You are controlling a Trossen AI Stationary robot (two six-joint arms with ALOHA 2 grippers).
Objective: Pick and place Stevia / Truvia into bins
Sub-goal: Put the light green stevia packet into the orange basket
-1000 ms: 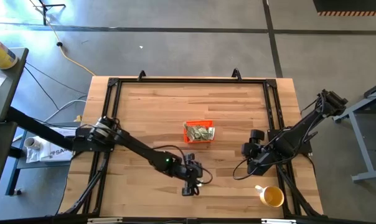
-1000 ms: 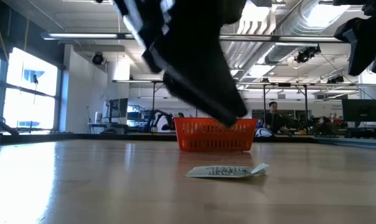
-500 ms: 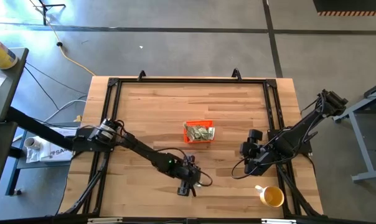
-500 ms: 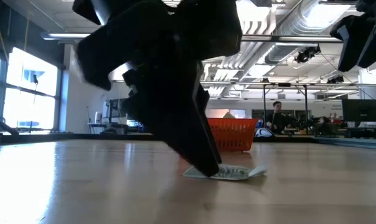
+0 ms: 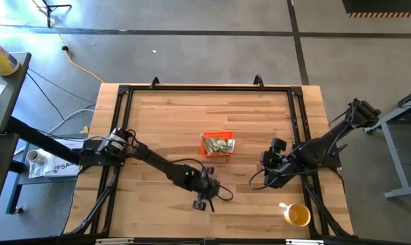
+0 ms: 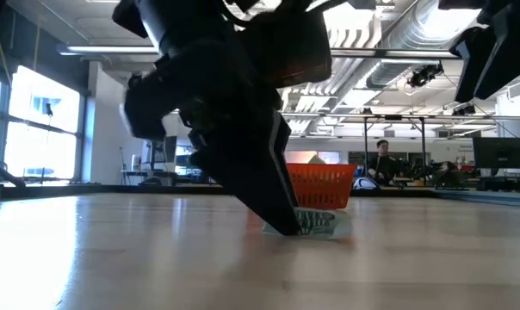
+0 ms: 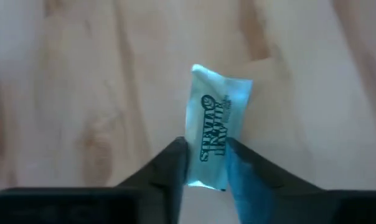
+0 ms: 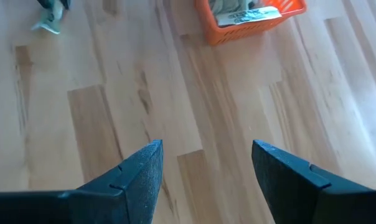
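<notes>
While the right gripper (image 5: 270,163) hangs over the right-centre of the high view with its fingers (image 8: 141,171) spread wide and nothing between them, the left gripper (image 5: 204,199) is down at the lower middle of that view, well in from the near edge of the wooden table (image 5: 158,122). Its two fingertips are pressed in on a single Truvia packet (image 7: 216,124), pinching one short end; the rest of the packet, lettering showing, sticks out beyond the fingers over the boards. From table height the packet (image 6: 316,222) sits low at centre frame, right at the dark finger's tip and at or just above the tabletop. Well apart from it, up at the centre of the high view, stands the orange bin (image 5: 217,143), already holding a heap of packets. A yellow cup (image 5: 297,215) sits at the lower right, near the table's corner.
</notes>
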